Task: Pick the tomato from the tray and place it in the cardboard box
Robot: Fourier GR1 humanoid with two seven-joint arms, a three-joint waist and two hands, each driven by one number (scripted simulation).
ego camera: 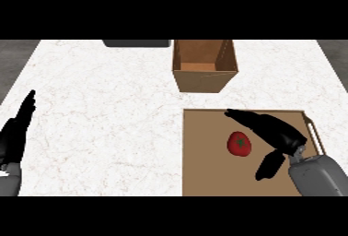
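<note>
The tomato (239, 143) lies on the tray (204, 159). We see our right hand (276, 131) just beside it, fingers straight, thumb spread apart. The cardboard box (201, 81) stands beyond on the desk (108, 115); our left hand (16, 133) rests open.

Red tomato (239, 143) with a green stem spot on top, lying on the flat brown tray (204, 161), just left of its middle. Tall cardboard box (202, 81), upright, open at the top, just beyond the tray's far left edge, not touching it.
</note>
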